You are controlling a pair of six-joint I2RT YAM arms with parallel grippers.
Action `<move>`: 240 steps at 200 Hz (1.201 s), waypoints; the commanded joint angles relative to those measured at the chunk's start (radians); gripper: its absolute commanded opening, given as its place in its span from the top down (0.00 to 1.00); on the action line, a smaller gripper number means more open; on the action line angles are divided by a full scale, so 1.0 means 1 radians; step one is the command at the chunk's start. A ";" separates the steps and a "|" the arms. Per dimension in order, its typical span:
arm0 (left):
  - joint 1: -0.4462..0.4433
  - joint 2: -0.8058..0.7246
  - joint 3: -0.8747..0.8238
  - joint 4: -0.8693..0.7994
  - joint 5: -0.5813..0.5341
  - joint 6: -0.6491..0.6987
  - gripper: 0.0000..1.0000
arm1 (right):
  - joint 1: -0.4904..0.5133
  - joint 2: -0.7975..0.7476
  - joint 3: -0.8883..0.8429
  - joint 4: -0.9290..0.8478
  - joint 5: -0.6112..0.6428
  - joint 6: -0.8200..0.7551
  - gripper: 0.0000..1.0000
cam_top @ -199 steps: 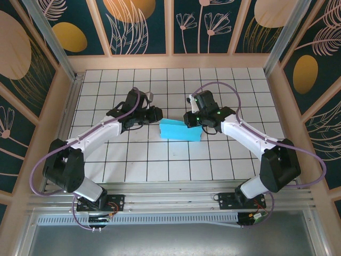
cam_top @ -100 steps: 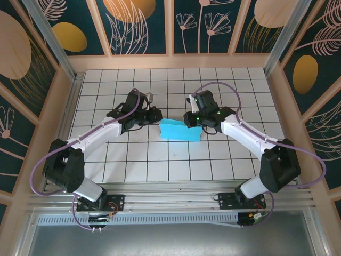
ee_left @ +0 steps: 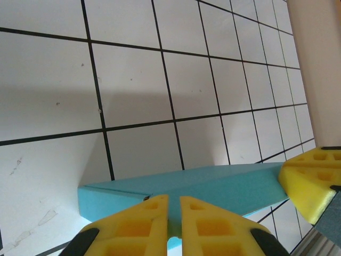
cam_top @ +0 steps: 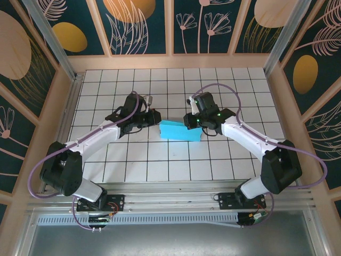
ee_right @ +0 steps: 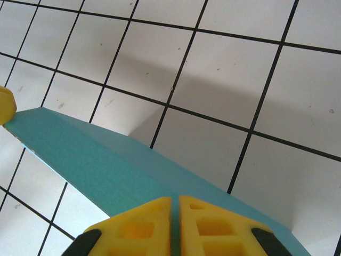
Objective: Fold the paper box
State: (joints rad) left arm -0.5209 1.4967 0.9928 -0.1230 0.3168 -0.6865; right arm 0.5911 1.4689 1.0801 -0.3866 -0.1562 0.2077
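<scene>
The paper box [cam_top: 180,130] stands upright on the white tiled table [cam_top: 160,160], a turquoise box with depth, about two tiles wide. My left gripper [cam_top: 158,118] is at its left end. In the left wrist view the yellow fingers [ee_left: 138,224] stand almost together on the turquoise edge [ee_left: 224,184], with my left gripper [ee_left: 174,198] closing on it. My right gripper [cam_top: 187,121] is at the box's far edge, right of centre. In the right wrist view my right gripper [ee_right: 175,200] is shut on the turquoise sheet [ee_right: 96,154], which shows in the thin slit between the pads.
Wooden rails and patterned walls [cam_top: 170,26] enclose the tiled table. The other gripper's yellow finger [ee_left: 314,178] shows at the box's far end in the left wrist view. Purple cables [cam_top: 218,88] loop over both arms.
My left gripper's fingers have closed further on the box's left end and the left arm shifted slightly. The right gripper and the box have stayed in place.
</scene>
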 commanded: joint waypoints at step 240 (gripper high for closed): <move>0.006 0.033 -0.106 -0.070 -0.024 0.016 0.93 | -0.259 -0.297 -0.098 -0.084 -0.120 0.223 0.49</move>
State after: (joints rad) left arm -0.5179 1.4799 0.9146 -0.0277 0.3321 -0.6857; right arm 0.3939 1.2301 1.0660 -0.4667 -0.1677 0.3614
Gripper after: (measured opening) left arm 0.073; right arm 0.480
